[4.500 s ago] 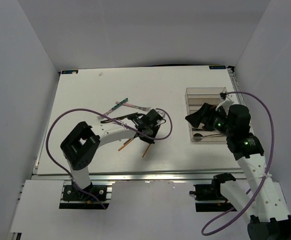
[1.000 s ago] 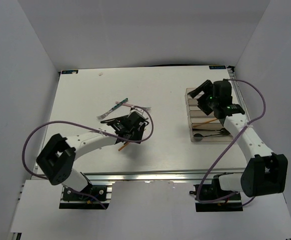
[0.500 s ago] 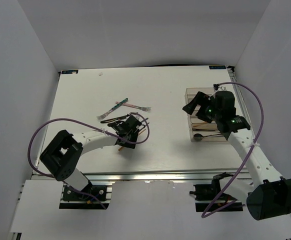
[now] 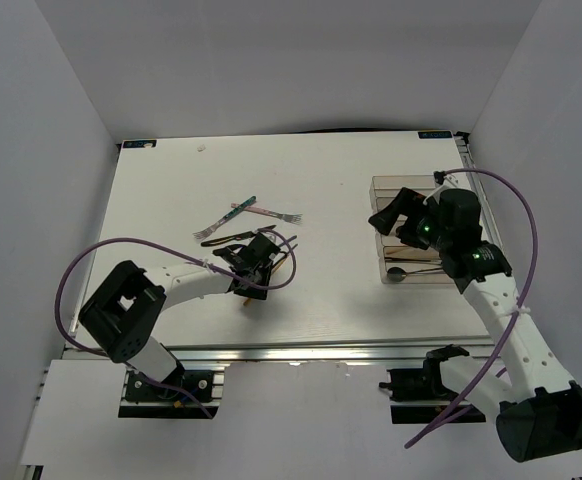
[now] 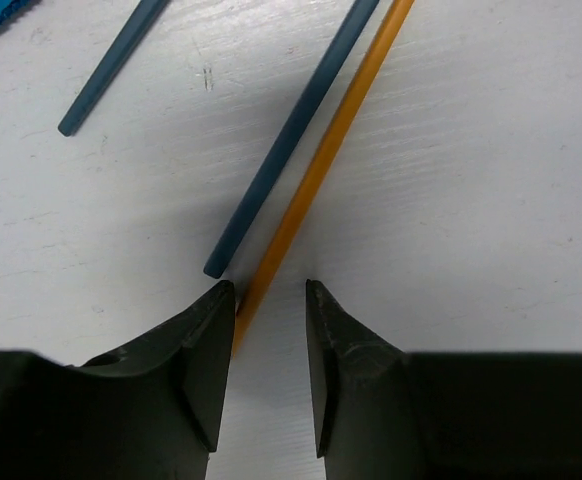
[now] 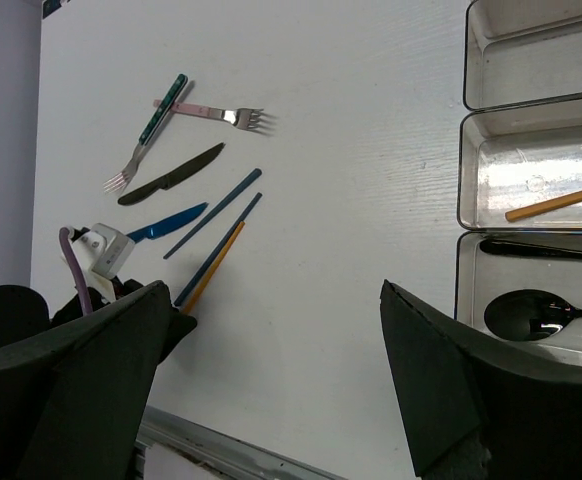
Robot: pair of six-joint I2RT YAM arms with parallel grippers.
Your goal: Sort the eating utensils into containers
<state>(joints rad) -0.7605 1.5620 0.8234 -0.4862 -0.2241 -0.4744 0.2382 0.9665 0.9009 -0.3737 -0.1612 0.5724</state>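
In the left wrist view my left gripper (image 5: 270, 300) is low over the table with its jaws a little apart. The near end of an orange chopstick (image 5: 321, 160) lies between them, against the left finger (image 5: 206, 340). Two dark blue chopsticks (image 5: 291, 135) lie beside it. In the top view that gripper (image 4: 245, 284) is left of centre. My right gripper (image 6: 271, 290) is wide open and empty, held high beside the tray (image 4: 411, 181). The tray (image 6: 468, 60) holds one orange chopstick (image 6: 556, 202) and a black spoon (image 6: 531, 315).
On the table lie a teal-handled fork (image 6: 151, 135), a pink-handled fork (image 6: 216, 112), a black knife (image 6: 171, 175) and a blue piece (image 6: 166, 225), all beyond my left gripper. The table's metal front edge (image 6: 231, 450) is near. White walls enclose the table.
The left gripper has slid a little left and nearer, to the chopstick's near end. The right gripper has hardly moved and still hangs by the tray's left side.
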